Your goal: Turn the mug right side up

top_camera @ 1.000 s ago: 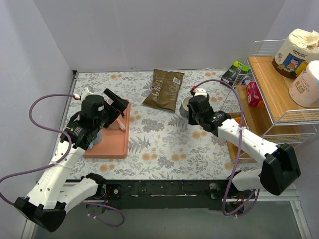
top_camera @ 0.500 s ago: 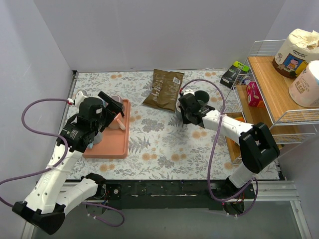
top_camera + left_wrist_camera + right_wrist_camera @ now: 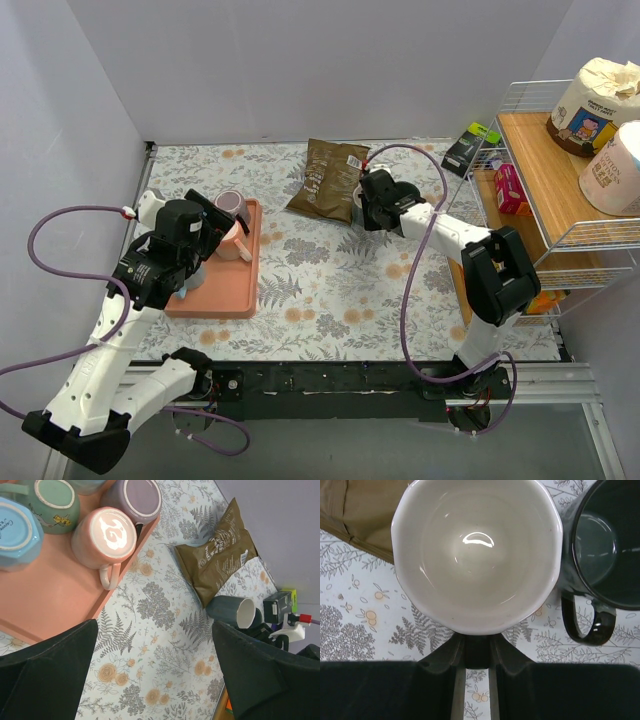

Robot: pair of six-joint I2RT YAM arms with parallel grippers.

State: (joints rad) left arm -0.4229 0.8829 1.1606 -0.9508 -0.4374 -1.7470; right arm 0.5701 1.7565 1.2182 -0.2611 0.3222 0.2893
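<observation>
My right gripper [image 3: 477,650] is shut on the handle of a dark mug with a white inside [image 3: 476,555]. The mug's mouth faces the wrist camera. In the left wrist view the mug [image 3: 234,611] looks tilted, just off the corner of the brown snack bag [image 3: 220,555]. In the top view the right gripper [image 3: 376,206] is beside that bag [image 3: 328,178]. My left gripper [image 3: 160,680] is open and empty, over the table by the pink tray [image 3: 215,290]. Several mugs stand upside down on the tray, among them a pink one [image 3: 105,537] and a purple one [image 3: 140,500].
A second dark mug [image 3: 605,545] stands upright right next to the held mug, its handle toward me. A wire and wood shelf [image 3: 540,190] with boxes and paper rolls stands at the right. A dark box [image 3: 470,145] leans at the back right.
My right arm has swung left and back with the mug, toward the snack bag, and its wrist has turned. My left arm has drawn back a little from the tray.
</observation>
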